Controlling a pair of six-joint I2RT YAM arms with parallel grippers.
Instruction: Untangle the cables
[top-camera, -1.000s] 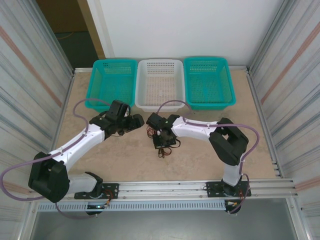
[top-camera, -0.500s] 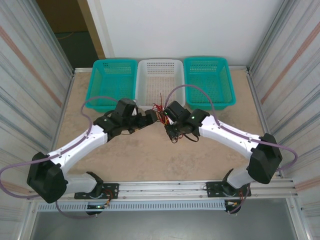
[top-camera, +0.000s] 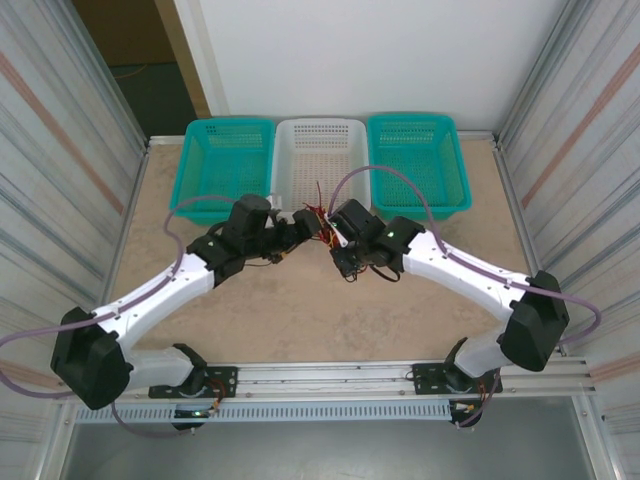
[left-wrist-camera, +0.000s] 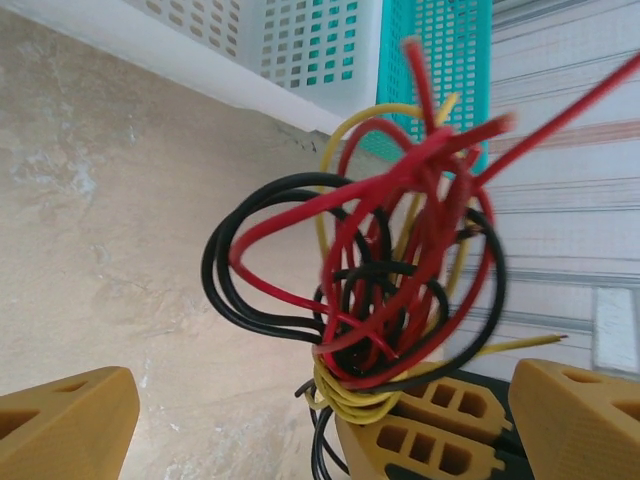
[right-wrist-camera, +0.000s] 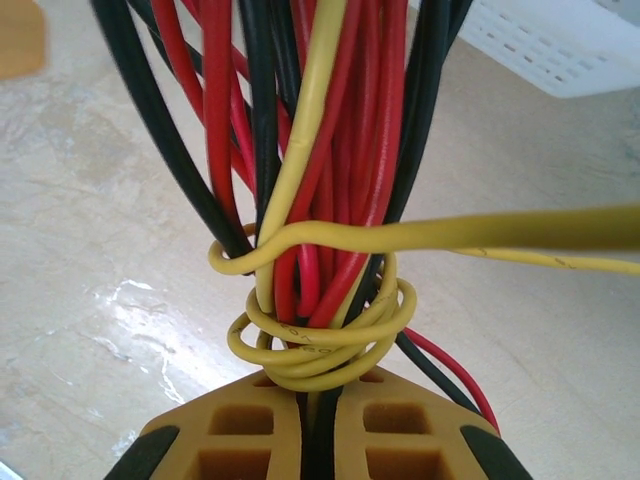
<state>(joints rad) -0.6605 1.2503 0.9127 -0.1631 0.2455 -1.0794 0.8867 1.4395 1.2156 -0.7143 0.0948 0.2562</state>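
Observation:
The cables form one tangled bundle of red, black and pale yellow wires, held up off the table in front of the white basket. My right gripper is shut on the bundle's lower end, where a yellow wire coils several times around the other strands just above the fingers. My left gripper is open, its two fingers spread wide on either side of the bundle and apart from the wires. The right gripper's fingers sit between them.
Three baskets stand in a row at the back: teal, white and teal. The white basket's wall is close behind the bundle. Corrugated metal walls close in both sides. Bare beige tabletop lies in front of the grippers.
The right gripper lifted the bundle off the table and carried it back toward the white basket. The left gripper swung right and closed in around it; both arms kept moving in the last half second.

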